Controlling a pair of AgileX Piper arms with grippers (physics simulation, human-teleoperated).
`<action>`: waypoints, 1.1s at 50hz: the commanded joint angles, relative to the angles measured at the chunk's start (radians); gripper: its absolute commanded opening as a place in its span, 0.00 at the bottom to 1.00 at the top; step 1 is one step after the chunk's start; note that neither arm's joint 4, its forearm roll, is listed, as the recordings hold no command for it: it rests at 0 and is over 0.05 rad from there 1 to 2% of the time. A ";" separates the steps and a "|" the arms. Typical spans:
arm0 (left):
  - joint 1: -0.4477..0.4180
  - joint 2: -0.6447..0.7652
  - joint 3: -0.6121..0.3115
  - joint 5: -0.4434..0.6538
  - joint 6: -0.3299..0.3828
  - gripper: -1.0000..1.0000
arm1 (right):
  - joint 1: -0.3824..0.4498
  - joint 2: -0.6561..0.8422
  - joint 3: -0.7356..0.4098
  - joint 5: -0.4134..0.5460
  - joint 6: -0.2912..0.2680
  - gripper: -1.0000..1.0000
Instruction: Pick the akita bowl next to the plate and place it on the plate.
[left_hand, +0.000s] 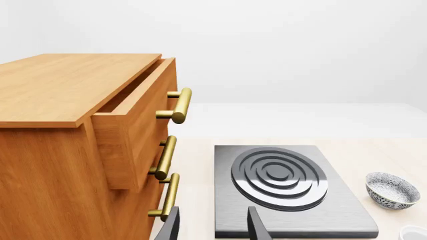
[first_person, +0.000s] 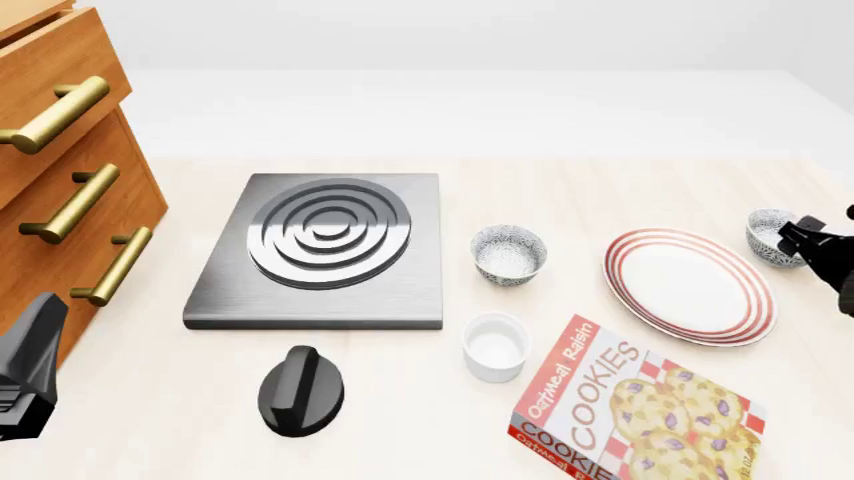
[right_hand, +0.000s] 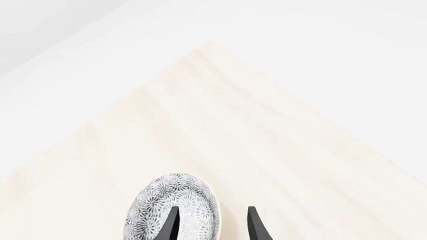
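Observation:
The akita bowl (first_person: 771, 238) is small and speckled black and white, and it stands just beyond the right rim of the plate (first_person: 689, 285), a wide white dish with red rings. My right gripper (first_person: 799, 236) is open at this bowl. In the right wrist view one finger (right_hand: 169, 223) hangs inside the bowl (right_hand: 172, 206) and the other finger (right_hand: 256, 226) outside its rim, so the jaws straddle the wall. A twin bowl (first_person: 509, 253) sits left of the plate and shows too in the left wrist view (left_hand: 392, 190). My left gripper (first_person: 32, 352) hovers open and empty at the near left.
A wooden drawer cabinet (first_person: 60, 170) with brass handles fills the left side, its top drawer pulled out. A grey stove plate (first_person: 324, 250) and a black knob (first_person: 302, 391) lie mid-left. A plain white cup (first_person: 495, 347) and a cookie box (first_person: 633, 412) sit in front.

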 joint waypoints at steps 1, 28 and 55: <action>0.000 0.000 0.000 0.000 0.000 1.00 | 0.002 0.016 -0.004 0.000 -0.001 1.00; 0.000 0.000 0.000 0.000 0.000 1.00 | -0.007 0.062 -0.043 0.019 0.004 1.00; 0.000 0.000 0.000 0.000 0.000 1.00 | -0.007 0.049 -0.038 0.025 0.012 0.00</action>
